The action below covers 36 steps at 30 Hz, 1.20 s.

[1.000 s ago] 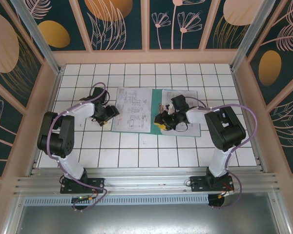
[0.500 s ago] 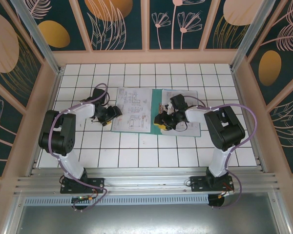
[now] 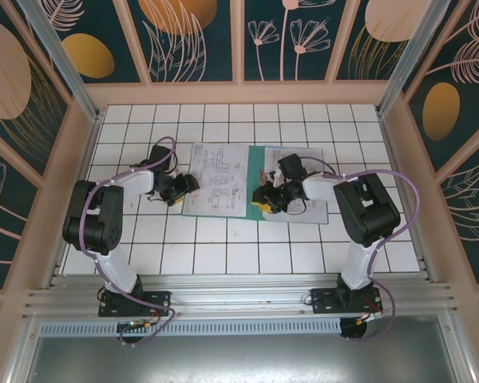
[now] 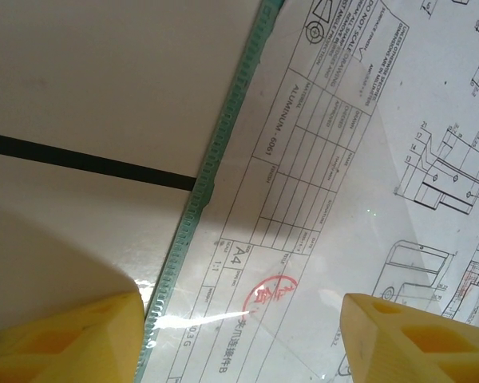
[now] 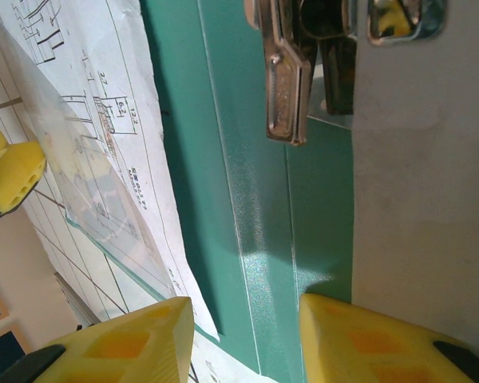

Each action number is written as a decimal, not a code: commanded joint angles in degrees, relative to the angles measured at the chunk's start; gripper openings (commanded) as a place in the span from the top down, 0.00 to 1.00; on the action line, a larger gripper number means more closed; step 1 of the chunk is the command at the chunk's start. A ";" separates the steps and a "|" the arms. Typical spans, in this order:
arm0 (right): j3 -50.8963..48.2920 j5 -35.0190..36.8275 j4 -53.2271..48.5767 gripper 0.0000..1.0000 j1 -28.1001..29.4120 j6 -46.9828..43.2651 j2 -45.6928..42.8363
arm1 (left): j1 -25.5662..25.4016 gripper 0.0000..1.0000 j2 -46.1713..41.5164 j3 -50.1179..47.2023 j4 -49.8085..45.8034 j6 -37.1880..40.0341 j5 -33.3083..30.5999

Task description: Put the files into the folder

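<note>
Left hand [image 4: 239,339] wide above glossy printed files [image 4: 327,159]; right hand [image 5: 247,339] parted above smooth teal folder [image 5: 247,199].

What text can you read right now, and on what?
"ALUMINUM - 6061": title block of the files, left wrist view.
"A4" and "1:1": same title block.
"DO NOT SCALE DRAWING": same sheet's corner, faint.
Red round stamp: characters unreadable.
"6.2", "12.2": dimensions on the files, right wrist view.
Remaining print: too small or blurred.
The folder: no text.
</note>
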 commanded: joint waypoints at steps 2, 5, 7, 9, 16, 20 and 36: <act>-1.04 5.90 -6.30 0.59 0.17 -0.86 4.31 | -1.21 0.35 0.10 -1.09 2.60 2.22 8.32; -0.76 5.88 -6.29 0.59 0.14 -0.85 4.51 | -1.25 0.36 -0.77 -1.07 2.02 3.01 8.51; -0.59 5.82 -6.47 0.59 0.17 -0.95 4.71 | -1.29 0.36 -1.66 -1.20 1.97 3.10 8.72; -0.42 5.88 -6.69 0.59 0.18 -1.04 4.78 | -1.20 0.36 -2.93 -1.23 1.98 2.98 9.11; -0.40 6.01 -7.08 0.59 0.14 -1.37 5.09 | -1.28 0.37 -6.56 -0.90 0.06 2.27 9.88; -0.17 6.23 -7.63 0.59 0.11 -1.79 5.15 | -1.21 0.38 -6.80 1.22 -7.47 3.94 1.03; -0.59 6.40 -7.51 0.59 0.14 -1.92 5.32 | -2.47 0.35 -1.57 -1.00 -10.41 2.25 -0.53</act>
